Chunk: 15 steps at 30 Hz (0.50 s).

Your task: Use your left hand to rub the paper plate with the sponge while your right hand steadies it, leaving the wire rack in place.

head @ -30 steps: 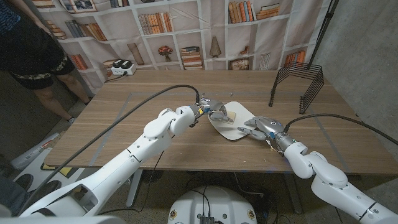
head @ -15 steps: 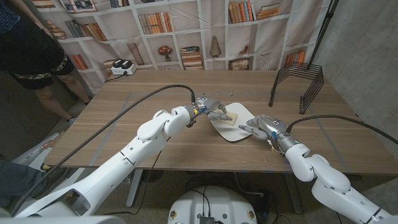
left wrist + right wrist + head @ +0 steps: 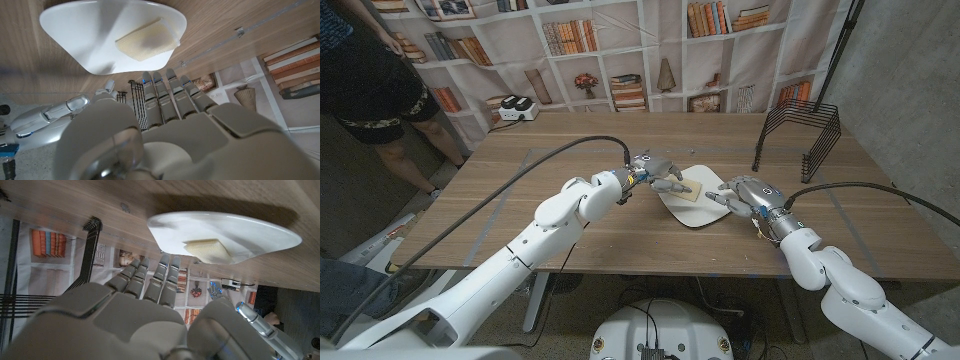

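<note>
Where sponge lies, unmarked plate

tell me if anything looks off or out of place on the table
Nothing stands out. The sponge lies on the paper plate, neither hand grips it, and the wire rack stands upright at the table's far right.

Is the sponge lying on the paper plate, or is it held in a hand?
On the plate. The sponge lies on the paper plate, and in both wrist views no fingers touch it; the left hand is beside it.
</note>
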Each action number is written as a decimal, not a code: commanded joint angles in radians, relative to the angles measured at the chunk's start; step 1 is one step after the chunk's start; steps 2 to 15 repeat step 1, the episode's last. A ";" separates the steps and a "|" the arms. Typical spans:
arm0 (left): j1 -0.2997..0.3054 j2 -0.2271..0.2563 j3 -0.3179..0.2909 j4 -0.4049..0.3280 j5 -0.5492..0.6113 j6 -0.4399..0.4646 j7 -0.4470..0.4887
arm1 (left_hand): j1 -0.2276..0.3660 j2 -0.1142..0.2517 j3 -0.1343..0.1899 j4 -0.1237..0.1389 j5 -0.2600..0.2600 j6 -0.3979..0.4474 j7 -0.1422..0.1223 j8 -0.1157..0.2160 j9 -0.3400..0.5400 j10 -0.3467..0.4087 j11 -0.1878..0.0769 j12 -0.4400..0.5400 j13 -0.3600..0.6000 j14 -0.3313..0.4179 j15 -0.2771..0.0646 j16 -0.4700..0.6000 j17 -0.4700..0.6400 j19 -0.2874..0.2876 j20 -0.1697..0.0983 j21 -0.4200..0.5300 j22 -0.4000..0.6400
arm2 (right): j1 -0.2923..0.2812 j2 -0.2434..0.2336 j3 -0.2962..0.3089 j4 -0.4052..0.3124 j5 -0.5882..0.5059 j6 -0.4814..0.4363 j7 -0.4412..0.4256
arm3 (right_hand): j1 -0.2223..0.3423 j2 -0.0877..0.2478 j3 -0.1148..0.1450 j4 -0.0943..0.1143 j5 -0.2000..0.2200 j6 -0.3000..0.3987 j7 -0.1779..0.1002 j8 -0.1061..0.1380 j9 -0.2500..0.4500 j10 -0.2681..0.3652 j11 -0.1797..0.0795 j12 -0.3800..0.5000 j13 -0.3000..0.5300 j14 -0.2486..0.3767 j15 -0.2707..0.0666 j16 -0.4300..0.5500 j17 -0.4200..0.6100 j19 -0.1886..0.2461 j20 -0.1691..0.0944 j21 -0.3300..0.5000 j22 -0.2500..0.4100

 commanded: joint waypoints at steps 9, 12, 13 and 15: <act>0.012 0.003 -0.005 -0.004 0.007 0.000 0.015 | 0.008 -0.003 -0.001 -0.004 -0.001 -0.003 0.000 -0.001 0.002 -0.007 -0.001 0.000 0.003 -0.004 -0.029 -0.001 0.001 -0.002 0.004 0.001 0.003 | 0.004 0.003 -0.004 -0.002 -0.005 -0.005 -0.010 | 0.003 0.010 -0.001 -0.003 -0.001 0.000 0.005 -0.002 0.002 0.000 -0.003 0.002 0.003 0.004 -0.016 -0.001 0.000 0.010 -0.047 0.007 0.003; 0.012 0.003 -0.005 -0.004 0.007 0.000 0.015 | 0.008 -0.003 -0.001 -0.004 -0.001 -0.003 0.000 -0.001 0.002 -0.007 -0.001 0.000 0.003 -0.004 -0.029 -0.001 0.001 -0.002 0.004 0.001 0.003 | 0.004 0.003 -0.004 -0.002 -0.005 -0.005 -0.010 | 0.003 0.010 -0.001 -0.003 -0.001 0.000 0.005 -0.002 0.002 0.000 -0.003 0.002 0.003 0.004 -0.016 -0.001 0.000 0.010 -0.047 0.007 0.003; 0.012 0.003 -0.005 -0.004 0.007 0.000 0.015 | 0.008 -0.003 -0.001 -0.004 -0.001 -0.003 0.000 -0.001 0.002 -0.007 -0.001 0.000 0.003 -0.004 -0.029 -0.001 0.001 -0.002 0.004 0.001 0.003 | 0.004 0.003 -0.004 -0.002 -0.005 -0.005 -0.010 | 0.003 0.010 -0.001 -0.003 -0.001 0.000 0.005 -0.002 0.002 0.000 -0.003 0.002 0.003 0.004 -0.016 -0.001 0.000 0.010 -0.047 0.007 0.003; 0.012 0.003 -0.005 -0.004 0.007 0.000 0.015 | 0.008 -0.003 -0.001 -0.004 -0.001 -0.003 0.000 -0.001 0.002 -0.007 -0.001 0.000 0.003 -0.004 -0.029 -0.001 0.001 -0.002 0.004 0.001 0.003 | 0.004 0.003 -0.004 -0.002 -0.005 -0.005 -0.010 | 0.003 0.010 -0.001 -0.003 -0.001 0.000 0.005 -0.002 0.002 0.000 -0.003 0.002 0.003 0.004 -0.016 -0.001 0.000 0.010 -0.047 0.007 0.003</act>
